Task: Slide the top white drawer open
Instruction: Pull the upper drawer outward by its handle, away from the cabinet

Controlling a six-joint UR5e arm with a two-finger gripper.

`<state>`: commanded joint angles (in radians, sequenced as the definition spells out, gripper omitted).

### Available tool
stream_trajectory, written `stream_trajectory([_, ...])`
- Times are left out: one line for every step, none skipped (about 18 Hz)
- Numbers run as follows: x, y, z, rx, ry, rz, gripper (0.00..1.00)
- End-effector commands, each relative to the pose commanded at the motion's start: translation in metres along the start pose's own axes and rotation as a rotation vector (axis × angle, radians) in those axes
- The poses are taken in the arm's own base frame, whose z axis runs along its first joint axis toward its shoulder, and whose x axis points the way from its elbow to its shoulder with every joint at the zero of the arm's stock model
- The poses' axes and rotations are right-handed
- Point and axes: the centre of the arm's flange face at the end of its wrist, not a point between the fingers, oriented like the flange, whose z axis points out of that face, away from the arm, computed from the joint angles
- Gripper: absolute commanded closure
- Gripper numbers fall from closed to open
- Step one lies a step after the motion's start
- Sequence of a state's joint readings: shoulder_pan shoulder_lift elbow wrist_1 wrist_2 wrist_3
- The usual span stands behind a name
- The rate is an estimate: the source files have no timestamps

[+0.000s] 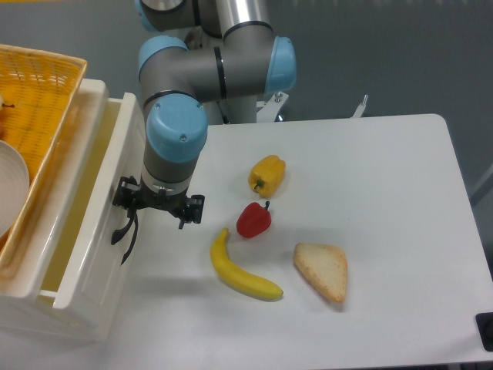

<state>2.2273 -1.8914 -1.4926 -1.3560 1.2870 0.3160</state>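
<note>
A white counter [385, 193] is seen from above. At its left edge, the top white drawer [96, 254] is shown partly drawn out, a gap open behind its front panel. The pincer [127, 220] is placed at the curved black handle [125, 235] and is wide open, the fingers visible below the wrist. The task is judged well under way, with more travel possibly left. A banana [243, 270] lies nearby.
</note>
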Motion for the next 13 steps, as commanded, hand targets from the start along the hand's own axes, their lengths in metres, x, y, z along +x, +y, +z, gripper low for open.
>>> stream_trajectory([-0.001, 0.000, 0.001, -0.001, 0.000, 0.003, 0.00])
stream_trajectory([-0.002, 0.000, 0.000, -0.001, 0.000, 0.003, 0.00])
stream_trajectory([-0.005, 0.000, 0.000, 0.001, 0.000, 0.000, 0.00])
stream_trajectory([-0.006, 0.000, -0.001, 0.001, 0.000, -0.002, 0.00])
stream_trajectory([-0.006, 0.000, -0.001, 0.001, 0.000, -0.002, 0.00])
stream_trajectory([-0.008, 0.000, -0.001, 0.002, 0.000, -0.005, 0.00])
stream_trajectory([-0.011, 0.000, -0.002, 0.003, -0.001, -0.009, 0.00])
stream_trajectory([-0.012, 0.000, -0.002, 0.004, -0.001, -0.010, 0.00])
stream_trajectory([-0.015, 0.001, -0.004, 0.007, -0.002, -0.016, 0.00])
stream_trajectory([-0.018, 0.001, -0.005, 0.007, -0.001, -0.021, 0.00])
stream_trajectory([-0.020, 0.001, -0.006, 0.007, -0.002, -0.024, 0.00])
stream_trajectory([-0.020, 0.002, -0.005, 0.006, -0.001, -0.024, 0.00])
stream_trajectory([-0.024, 0.003, -0.007, 0.008, -0.001, -0.031, 0.00])
